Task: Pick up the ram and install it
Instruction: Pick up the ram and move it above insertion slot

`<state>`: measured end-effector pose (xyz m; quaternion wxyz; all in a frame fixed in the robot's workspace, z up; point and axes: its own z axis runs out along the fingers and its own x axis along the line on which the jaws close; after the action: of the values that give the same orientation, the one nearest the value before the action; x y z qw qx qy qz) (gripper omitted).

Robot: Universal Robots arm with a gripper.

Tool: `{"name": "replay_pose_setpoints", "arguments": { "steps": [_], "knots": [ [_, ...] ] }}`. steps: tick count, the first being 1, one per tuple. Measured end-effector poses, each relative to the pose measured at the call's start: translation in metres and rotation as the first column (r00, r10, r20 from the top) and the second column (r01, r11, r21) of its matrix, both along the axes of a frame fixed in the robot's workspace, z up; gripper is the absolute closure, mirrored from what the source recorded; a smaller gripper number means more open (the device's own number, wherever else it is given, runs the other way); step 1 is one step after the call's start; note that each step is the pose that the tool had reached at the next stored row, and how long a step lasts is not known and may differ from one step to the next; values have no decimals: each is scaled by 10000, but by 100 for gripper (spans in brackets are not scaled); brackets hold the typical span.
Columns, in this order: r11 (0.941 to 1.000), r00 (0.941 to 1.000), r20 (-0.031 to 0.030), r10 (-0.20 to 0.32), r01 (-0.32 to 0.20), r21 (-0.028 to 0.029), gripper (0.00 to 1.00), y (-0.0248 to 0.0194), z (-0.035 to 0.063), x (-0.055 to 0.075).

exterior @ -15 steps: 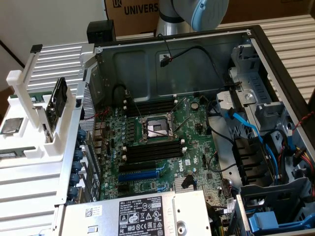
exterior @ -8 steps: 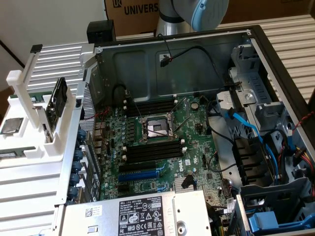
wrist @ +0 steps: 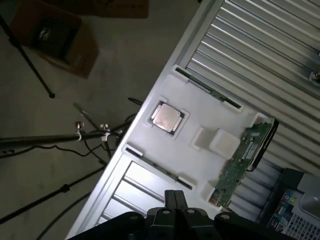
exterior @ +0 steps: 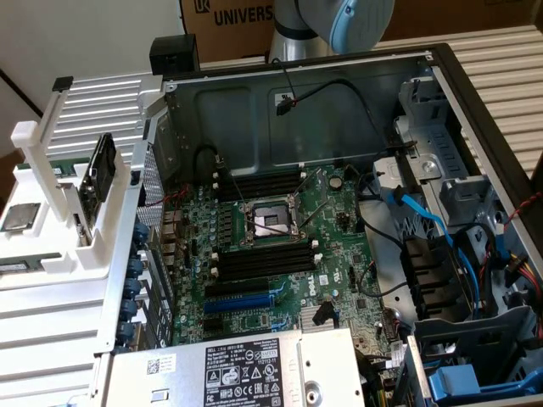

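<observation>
1. Above the white tray, the gripper hangs, fingers pressed together, holding nothing.
2. On edge in a tray slot sits the ram, beside the processor and near the gripper.
3. Beside the tray, the motherboard's memory slots look empty, so pickup and install both seem undone.

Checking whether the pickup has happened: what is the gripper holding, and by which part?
Nothing. The gripper is shut with nothing between its fingers; the ram sits in the white tray.
</observation>
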<state>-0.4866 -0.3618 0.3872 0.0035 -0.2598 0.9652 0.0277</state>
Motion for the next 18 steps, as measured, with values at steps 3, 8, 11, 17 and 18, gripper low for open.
{"name": "replay_pose_setpoints", "arguments": {
  "steps": [3,8,11,17,18],
  "knots": [
    [9986,9986,1,535,-535,1,90,0,-1,0],
    [9895,9895,2,1445,-1445,0,90,0,-2,0],
    [9800,9800,1,1992,-1992,0,90,0,-2,0],
    [9344,9344,0,3561,-3561,0,90,0,-4,0],
    [9279,9279,1,3728,-3728,0,90,0,-5,0]
  ]
}}
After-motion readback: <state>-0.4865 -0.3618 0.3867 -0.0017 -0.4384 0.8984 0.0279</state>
